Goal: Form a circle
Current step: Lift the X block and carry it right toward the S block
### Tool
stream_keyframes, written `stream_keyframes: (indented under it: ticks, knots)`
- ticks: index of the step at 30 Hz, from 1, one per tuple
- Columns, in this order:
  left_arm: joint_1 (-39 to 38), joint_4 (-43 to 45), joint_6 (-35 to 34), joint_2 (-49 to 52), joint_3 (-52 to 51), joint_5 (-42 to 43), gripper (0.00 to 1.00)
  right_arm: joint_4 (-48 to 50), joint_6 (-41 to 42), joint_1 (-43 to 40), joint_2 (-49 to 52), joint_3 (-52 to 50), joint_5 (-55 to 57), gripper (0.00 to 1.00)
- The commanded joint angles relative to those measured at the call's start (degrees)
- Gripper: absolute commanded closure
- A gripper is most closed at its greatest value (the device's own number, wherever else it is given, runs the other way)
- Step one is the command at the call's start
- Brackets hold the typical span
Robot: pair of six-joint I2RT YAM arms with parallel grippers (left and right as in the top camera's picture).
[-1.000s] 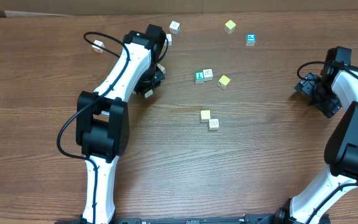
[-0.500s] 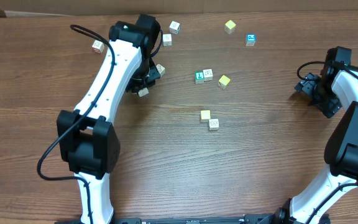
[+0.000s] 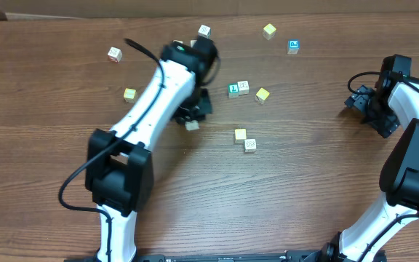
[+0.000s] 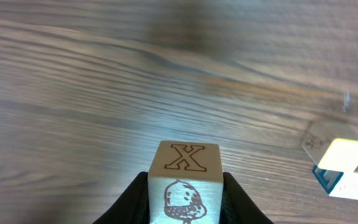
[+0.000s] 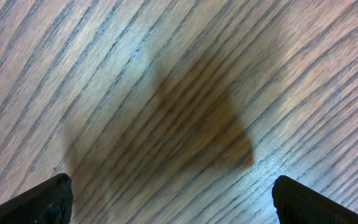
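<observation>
Left pincer [image 4: 185,208] clenching smooth pale X cube [image 4: 186,163], right pincer [image 5: 178,205] splayed, wood-grained table [image 5: 166,62].

Bright, even light from above keeps the worktop [image 3: 304,204] sharp in the overhead view, with soft shadow just under the left claw [image 3: 193,122]. From the left wrist, the lettered cube [image 4: 184,158] pinched in that claw is crisp, the wood beyond it blurred, and a yellow cube [image 4: 347,155] far to its right bleached by glare. Ahead of the right claw [image 5: 173,196] a broad, soft-edged shadow lies on sharp grain.
</observation>
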Motion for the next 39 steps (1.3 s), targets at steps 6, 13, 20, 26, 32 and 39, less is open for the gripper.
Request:
stream_keyframes:
  ticks: [6,13,20,26,32,39]
  knots:
    - [-6.34,5.75,-6.47,-1.09,-5.84,0.44,0.76,0.17,0.22,0.07,-1.55,-0.22,0.17,0.00]
    - [-8.55,11.87,-8.00,-1.09,-11.56,0.44,0.76,0.17,0.22,0.07,-1.55,-0.22,0.17,0.00]
    - [-8.92,18.58,-7.96,-1.09,-16.26,0.48,0.73,0.17,0.22,0.07,-1.55,-0.22,0.17,0.00]
    - [-8.94,18.99,-7.91,-1.09,-16.35,0.39,0.69,0.17,0.22,0.07,-1.55,-0.22,0.17,0.00]
    - [-8.94,18.91,-7.91,-1.09,-16.46,0.42,0.55,0.17,0.22,0.07,-1.55,-0.22,0.17,0.00]
    - [-8.94,19.08,-7.93,-1.09,-16.48,-1.97,0.53,0.17,0.22,0.07,-1.55,-0.22,0.17,0.00]
